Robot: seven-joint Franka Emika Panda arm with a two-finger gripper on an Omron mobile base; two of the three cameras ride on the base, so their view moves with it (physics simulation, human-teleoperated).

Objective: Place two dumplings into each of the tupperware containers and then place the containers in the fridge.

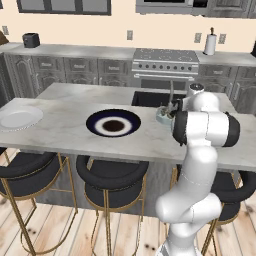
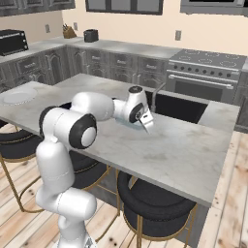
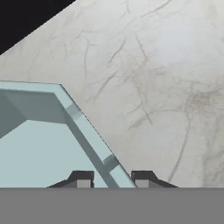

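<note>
Straddling the teal tub's [image 3: 48,144] rim wall, fingertips [image 3: 81,180] parted, nothing clamped yet. Closing squarely on that wall, then lifting level, avoiding tilting toward the sink [image 1: 150,98].

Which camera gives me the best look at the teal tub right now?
The hand view: the teal tub shows its rim and wall up close between the gripper tips. In both base views the arm hides most of it.
</note>
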